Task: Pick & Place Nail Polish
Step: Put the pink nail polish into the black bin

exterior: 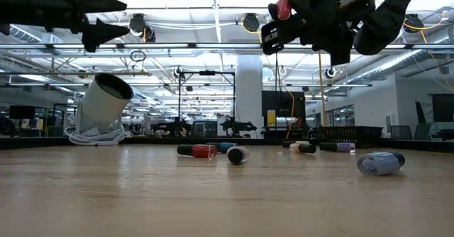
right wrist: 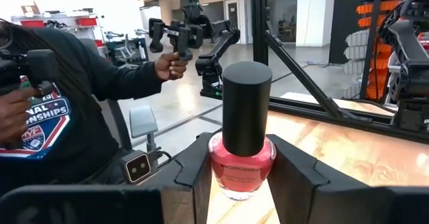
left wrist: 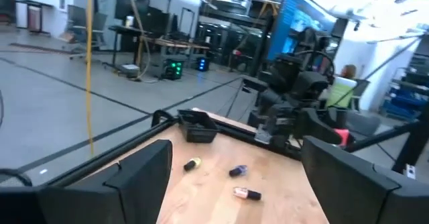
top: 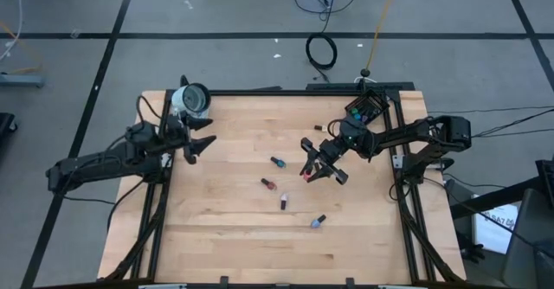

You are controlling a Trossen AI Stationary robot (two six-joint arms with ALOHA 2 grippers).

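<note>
A pink nail polish bottle (right wrist: 241, 143) is clamped upright between the fingers of the right gripper (top: 317, 164), held well above the table centre. It should be carried level, at steady grip pressure, toward the black box (top: 364, 108) at about one o'clock, judged its destination. Five bottles (top: 277, 162) can be counted loose on the table (top: 225, 237) in the high view. The left gripper (top: 196, 144) waits, jaws spread and empty, at ten o'clock.
</note>
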